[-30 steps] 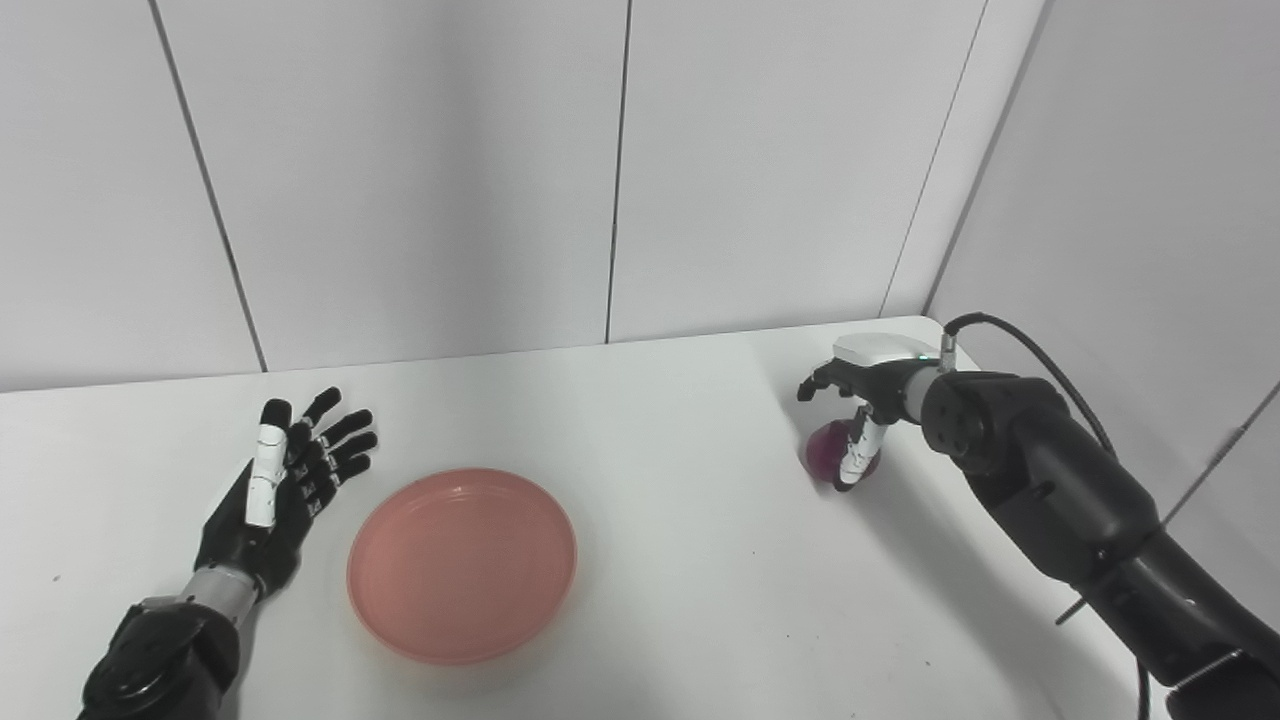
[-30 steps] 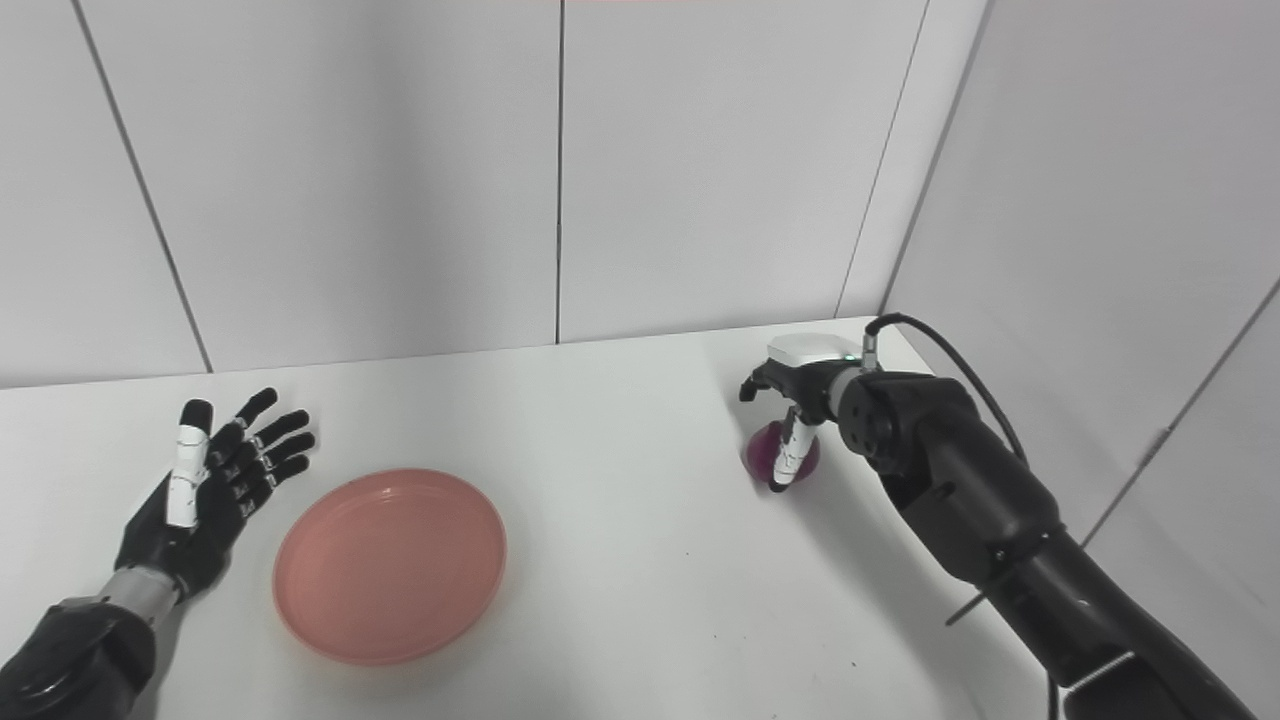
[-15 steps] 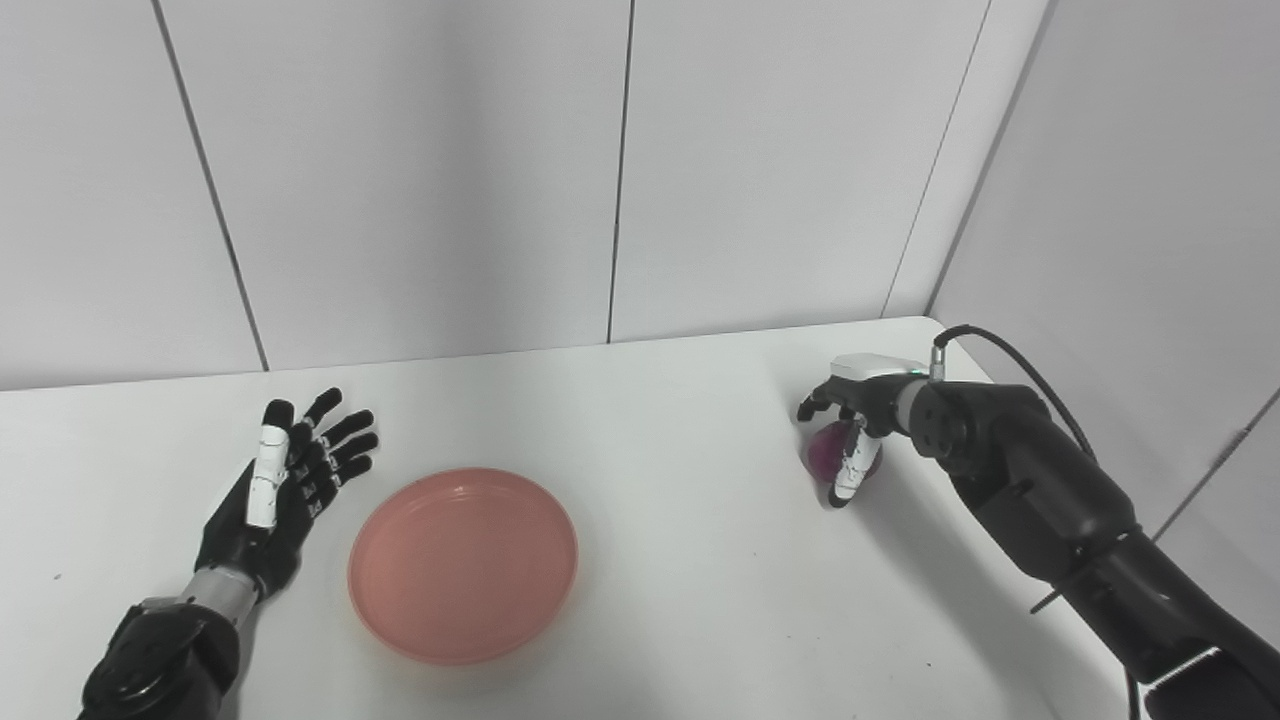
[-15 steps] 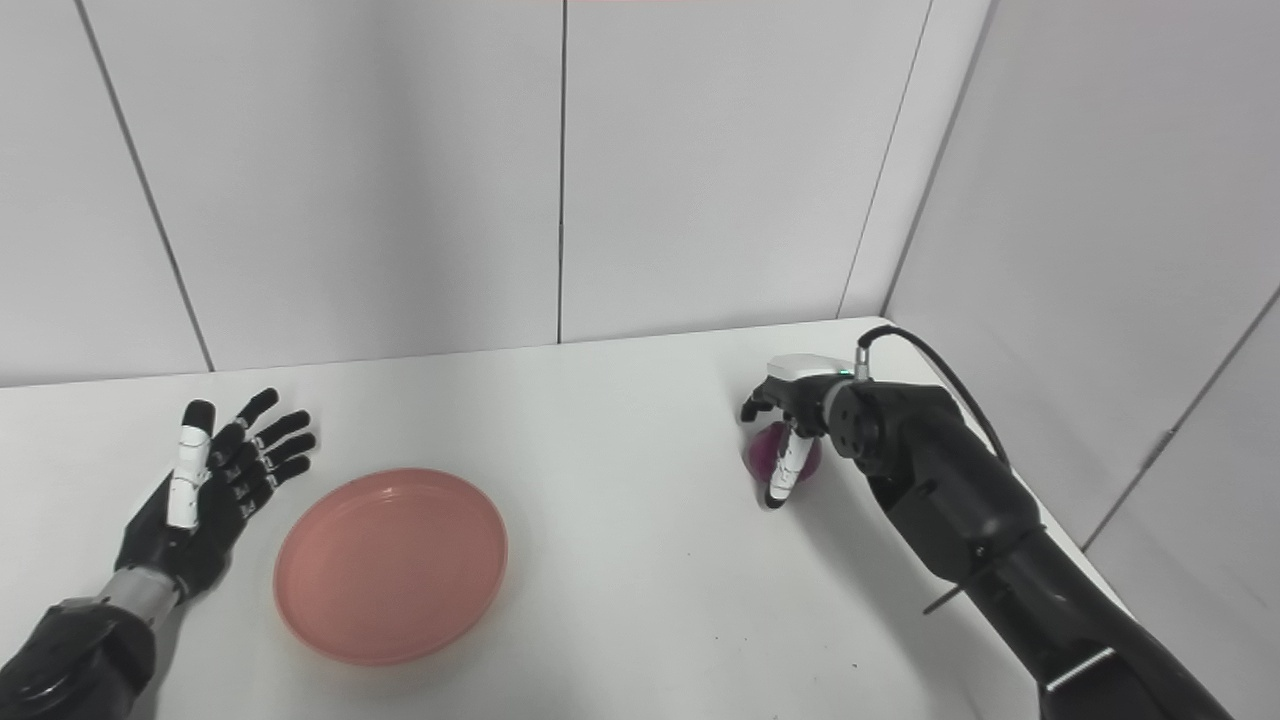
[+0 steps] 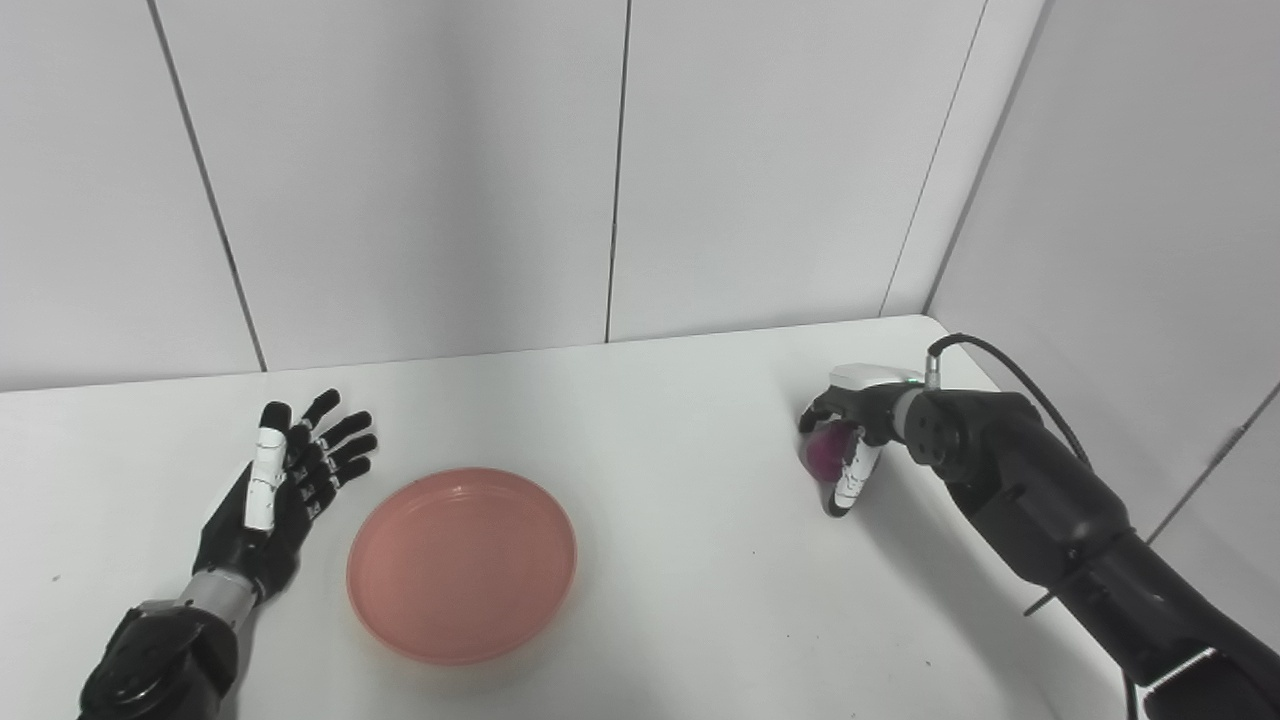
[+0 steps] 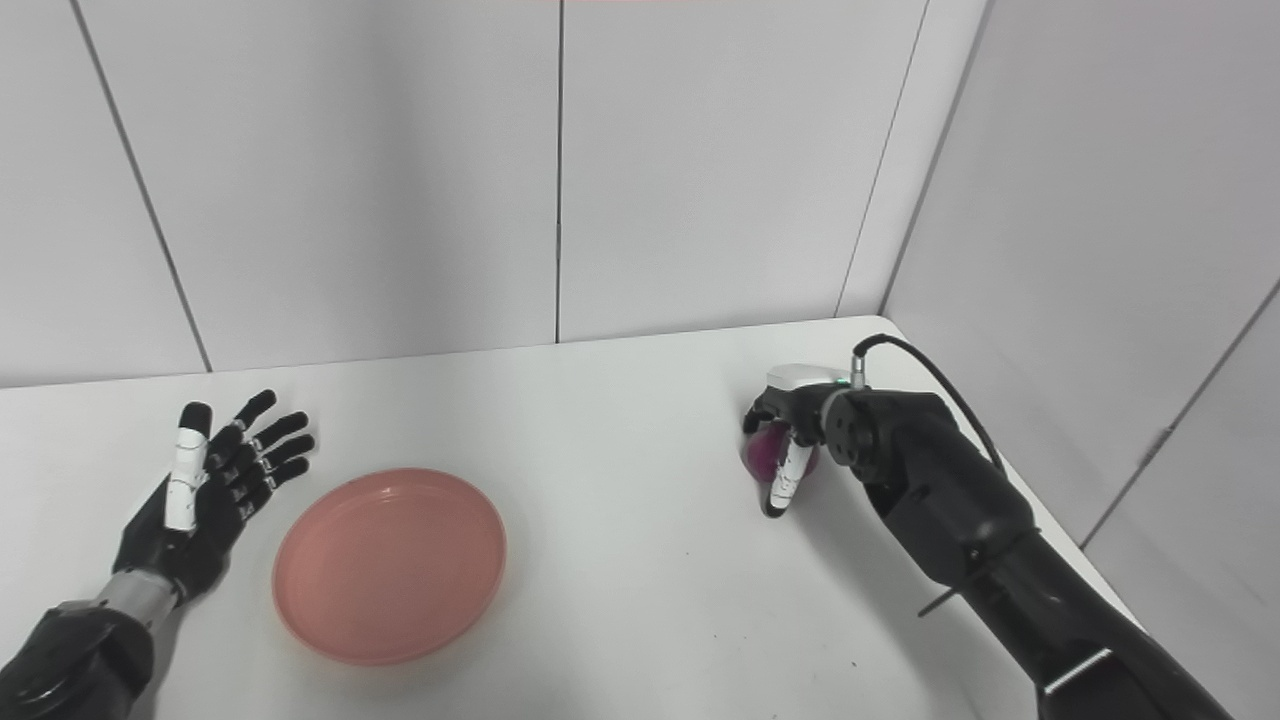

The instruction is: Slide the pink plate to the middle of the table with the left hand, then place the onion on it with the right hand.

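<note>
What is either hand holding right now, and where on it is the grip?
The right hand is wrapped over the top and sides of the round purple onion; whether it grips yet cannot be told. The left hand is open, holding nothing.

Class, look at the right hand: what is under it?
Under the right hand is the purple onion, on the white table, fingers curled round it. Its right side is covered, so firmness of grip cannot be judged.

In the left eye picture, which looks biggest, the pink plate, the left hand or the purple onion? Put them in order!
1. The pink plate looks biggest by far.
2. The left hand, open with fingers spread, comes next.
3. The onion looks smallest, though the right hand covers part of it and it sits farther away.
</note>
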Action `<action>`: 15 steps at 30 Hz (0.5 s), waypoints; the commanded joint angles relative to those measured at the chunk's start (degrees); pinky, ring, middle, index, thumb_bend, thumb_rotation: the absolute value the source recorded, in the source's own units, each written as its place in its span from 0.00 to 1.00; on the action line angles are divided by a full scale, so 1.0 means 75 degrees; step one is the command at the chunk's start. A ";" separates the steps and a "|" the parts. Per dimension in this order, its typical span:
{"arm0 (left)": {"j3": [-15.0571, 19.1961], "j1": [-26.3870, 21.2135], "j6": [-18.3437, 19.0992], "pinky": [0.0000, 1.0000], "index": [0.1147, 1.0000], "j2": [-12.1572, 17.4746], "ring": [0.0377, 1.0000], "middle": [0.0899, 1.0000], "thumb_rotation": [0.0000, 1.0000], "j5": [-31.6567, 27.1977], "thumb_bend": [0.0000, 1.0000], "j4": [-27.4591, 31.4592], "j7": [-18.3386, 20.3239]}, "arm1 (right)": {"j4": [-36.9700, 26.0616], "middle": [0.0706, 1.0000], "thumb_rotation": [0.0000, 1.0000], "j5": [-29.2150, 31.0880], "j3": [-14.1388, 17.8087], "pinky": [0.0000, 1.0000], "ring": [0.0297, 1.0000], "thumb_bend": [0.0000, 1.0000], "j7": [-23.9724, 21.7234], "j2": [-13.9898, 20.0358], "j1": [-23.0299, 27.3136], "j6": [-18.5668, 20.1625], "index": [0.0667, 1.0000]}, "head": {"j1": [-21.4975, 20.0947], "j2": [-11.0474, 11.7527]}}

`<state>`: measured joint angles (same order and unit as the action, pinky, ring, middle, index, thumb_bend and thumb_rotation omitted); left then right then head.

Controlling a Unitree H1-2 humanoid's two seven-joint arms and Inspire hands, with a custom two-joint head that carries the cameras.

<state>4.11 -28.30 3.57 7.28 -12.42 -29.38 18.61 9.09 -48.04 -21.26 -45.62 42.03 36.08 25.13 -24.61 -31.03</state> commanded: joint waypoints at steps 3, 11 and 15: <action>-0.0053 0.0054 0.0318 0.89 0.94 0.0051 0.86 0.86 0.99 -0.0025 0.86 -0.0134 0.0020 | -0.0048 0.91 0.12 0.0002 0.0093 0.71 0.87 1.00 0.0035 0.0246 0.0366 -0.0095 0.82 | 0.0013 -0.0002; -0.0055 0.0058 0.0367 0.89 0.93 0.0057 0.86 0.86 1.00 0.0007 0.86 -0.0073 -0.0031 | -0.0093 0.84 0.13 -0.0042 0.0040 0.70 0.82 1.00 0.0014 0.0208 0.0331 -0.0068 0.80 | 0.0023 -0.0016; -0.0053 0.0079 0.0365 0.87 0.94 0.0069 0.86 0.87 1.00 -0.0002 0.86 -0.0038 -0.0014 | -0.0074 0.83 0.13 -0.0041 0.0030 0.68 0.81 1.00 0.0027 0.0184 0.0314 -0.0079 0.79 | 0.0012 -0.0030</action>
<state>4.12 -28.29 3.61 7.32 -12.42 -29.34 18.66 9.20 -48.09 -21.27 -45.57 42.05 36.15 25.13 -24.52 -31.20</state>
